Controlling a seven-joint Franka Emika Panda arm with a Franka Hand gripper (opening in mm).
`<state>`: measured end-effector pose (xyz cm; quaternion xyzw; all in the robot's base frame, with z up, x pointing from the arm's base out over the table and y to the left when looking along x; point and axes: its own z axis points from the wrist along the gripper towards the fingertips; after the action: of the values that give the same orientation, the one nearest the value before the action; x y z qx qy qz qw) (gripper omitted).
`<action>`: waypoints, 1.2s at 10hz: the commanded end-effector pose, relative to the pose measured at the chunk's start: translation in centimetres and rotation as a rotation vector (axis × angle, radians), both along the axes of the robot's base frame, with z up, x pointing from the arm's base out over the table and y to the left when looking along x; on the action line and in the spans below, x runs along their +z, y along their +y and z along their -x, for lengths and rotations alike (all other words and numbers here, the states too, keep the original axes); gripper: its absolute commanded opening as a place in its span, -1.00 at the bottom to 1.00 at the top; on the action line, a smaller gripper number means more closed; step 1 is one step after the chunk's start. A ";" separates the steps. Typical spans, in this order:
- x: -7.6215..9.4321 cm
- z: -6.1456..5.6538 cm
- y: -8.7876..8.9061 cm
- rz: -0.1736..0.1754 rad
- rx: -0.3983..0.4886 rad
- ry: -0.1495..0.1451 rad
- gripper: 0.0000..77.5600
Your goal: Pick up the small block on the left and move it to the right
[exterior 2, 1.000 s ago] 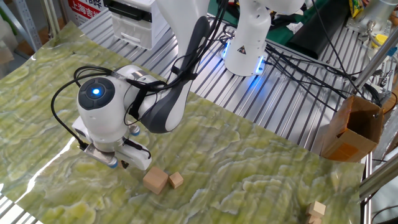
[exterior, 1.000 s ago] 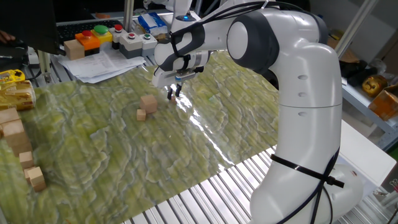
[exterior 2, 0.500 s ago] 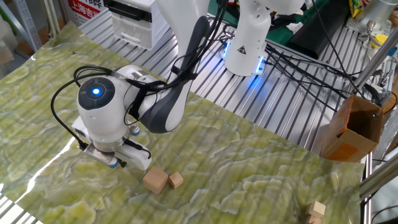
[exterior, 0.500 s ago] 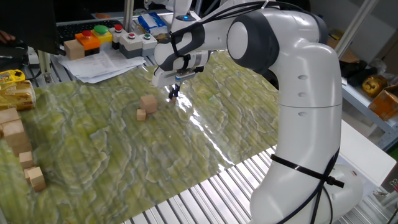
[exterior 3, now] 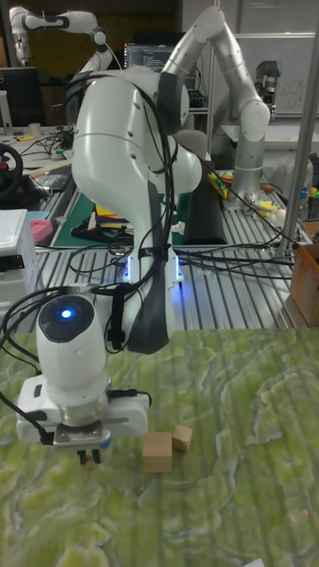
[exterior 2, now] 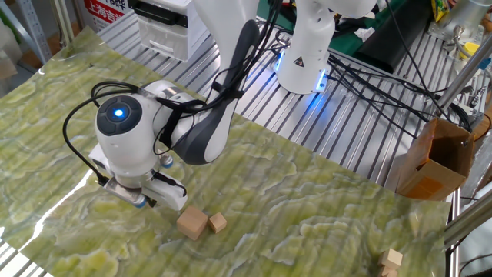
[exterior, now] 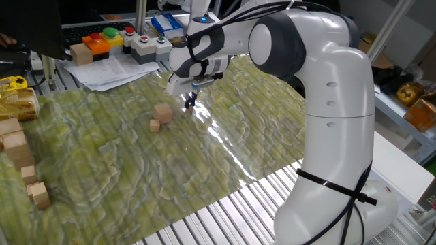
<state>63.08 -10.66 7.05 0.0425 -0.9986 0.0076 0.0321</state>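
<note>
The small block [exterior: 154, 126] [exterior 2: 218, 223] [exterior 3: 182, 438] lies on the green mat, touching or nearly touching a medium tan cube [exterior: 162, 113] [exterior 2: 192, 224] [exterior 3: 158, 452]. My gripper [exterior: 189, 102] [exterior 3: 91, 458] hangs just above the mat beside the medium cube, on the side away from the small block. Its fingers are nearly closed on a small tan thing between them. In the other fixed view the hand [exterior 2: 142, 192] hides the fingertips.
Several wooden blocks [exterior: 15, 144] stand at the mat's left edge, with more [exterior 2: 392, 260] at the bottom right in the other fixed view. A button box [exterior: 109, 37] and papers [exterior: 116, 68] lie behind the mat. A cardboard box [exterior 2: 434, 158] stands off the table.
The fingers stood wide open one second ago and are now nearly closed on the small tan thing. The arm and both blocks have not moved.
</note>
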 end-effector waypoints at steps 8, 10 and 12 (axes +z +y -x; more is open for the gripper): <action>13.3 3.2 5.4 -0.112 -0.262 0.107 -0.97; 13.8 3.6 8.4 -0.108 -0.312 0.113 -0.97; 13.7 3.9 10.9 -0.106 -0.355 0.115 -0.97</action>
<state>60.62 -5.98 17.83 -0.0563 -0.9956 -0.0286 0.0688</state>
